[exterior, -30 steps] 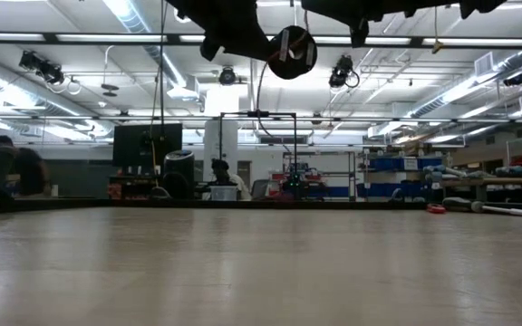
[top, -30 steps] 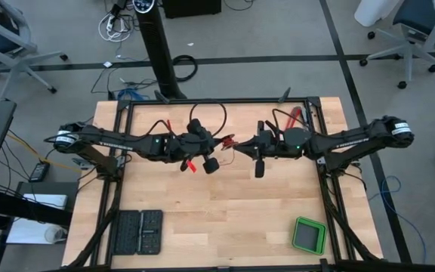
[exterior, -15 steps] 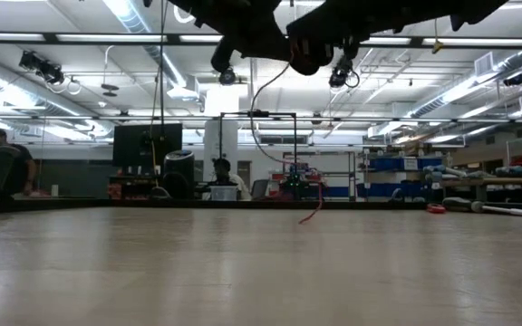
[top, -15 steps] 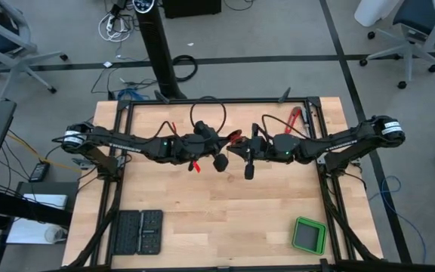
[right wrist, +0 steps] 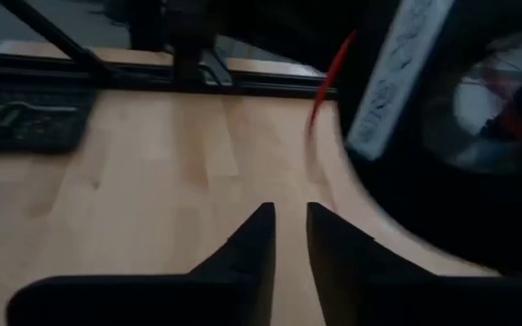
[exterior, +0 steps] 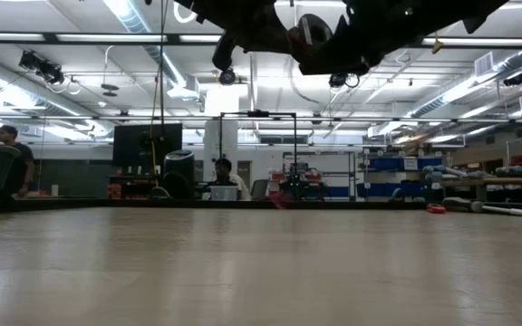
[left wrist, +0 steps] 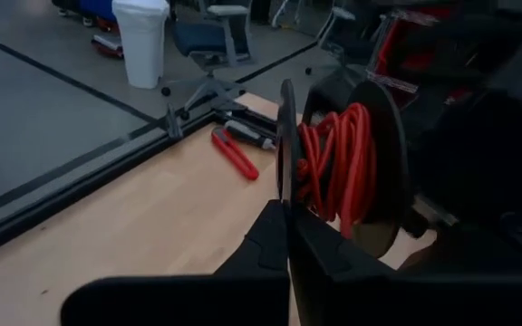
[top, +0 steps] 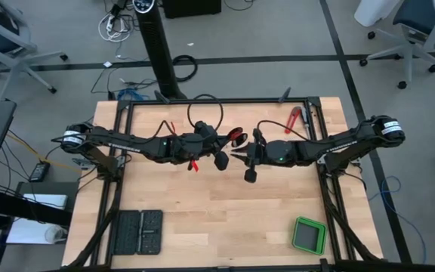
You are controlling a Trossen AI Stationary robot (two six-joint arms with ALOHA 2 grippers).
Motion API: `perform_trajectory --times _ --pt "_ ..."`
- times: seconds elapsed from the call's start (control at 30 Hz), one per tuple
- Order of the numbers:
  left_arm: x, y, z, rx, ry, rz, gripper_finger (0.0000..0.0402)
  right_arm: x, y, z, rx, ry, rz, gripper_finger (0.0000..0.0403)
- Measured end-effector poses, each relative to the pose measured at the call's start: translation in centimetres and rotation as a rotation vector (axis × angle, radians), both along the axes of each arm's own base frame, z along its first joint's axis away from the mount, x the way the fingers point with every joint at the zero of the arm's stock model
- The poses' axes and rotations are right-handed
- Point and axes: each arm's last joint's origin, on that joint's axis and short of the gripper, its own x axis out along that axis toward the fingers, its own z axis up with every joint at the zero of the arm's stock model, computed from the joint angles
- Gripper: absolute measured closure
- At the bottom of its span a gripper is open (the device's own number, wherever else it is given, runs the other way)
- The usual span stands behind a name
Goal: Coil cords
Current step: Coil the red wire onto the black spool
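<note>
**A robotics lab on an open workshop floor**

The place looked like a robotics lab. A wooden bench (top: 225,204) stood inside a black metal frame (top: 119,113), with two dark arms mounted at its sides. Around it lay grey floor marked with dark tape lines, loose cables (top: 115,23) and rolling office chairs (top: 410,34). Level across the bench, the hall ran long under strip lights (exterior: 130,14) and exposed ducts, with a dark monitor (exterior: 148,145), shelving holding blue bins (exterior: 397,165), and a person (exterior: 12,149) seated at a far desk.
</note>
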Motion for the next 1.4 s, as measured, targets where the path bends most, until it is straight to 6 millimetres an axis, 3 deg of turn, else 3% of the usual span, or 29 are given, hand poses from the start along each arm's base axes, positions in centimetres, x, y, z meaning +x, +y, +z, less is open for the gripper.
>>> perform_trajectory --times 0.23,0.43,0.77,0.93,1.23,1.4 --pt "-0.1 0.0 0.2 0.022 0.004 -0.006 0.0401 -0.2 0.2 -0.1 -0.007 0.015 -0.010 0.0310" --pt "-0.4 -0.1 0.6 0.040 0.006 -0.013 0.0401 -0.2 0.8 -0.2 0.010 0.022 0.013 0.0314" --pt "-0.4 -0.1 0.7 0.040 0.003 -0.018 0.0401 1.0 0.7 -2.7 -0.012 0.116 -0.012 0.0316" --pt "-0.5 -0.1 0.6 0.038 0.015 -0.026 0.0401 0.9 1.1 -3.0 -0.058 0.137 -0.016 0.0320" --pt "-0.5 -0.1 0.5 0.038 0.028 -0.028 0.0401 -1.5 1.5 -6.3 -0.156 0.112 -0.154 0.0321" --pt "-0.5 -0.1 0.5 0.038 0.024 -0.029 0.0401 -2.2 0.7 -7.2 -0.096 0.028 -0.150 0.0322"
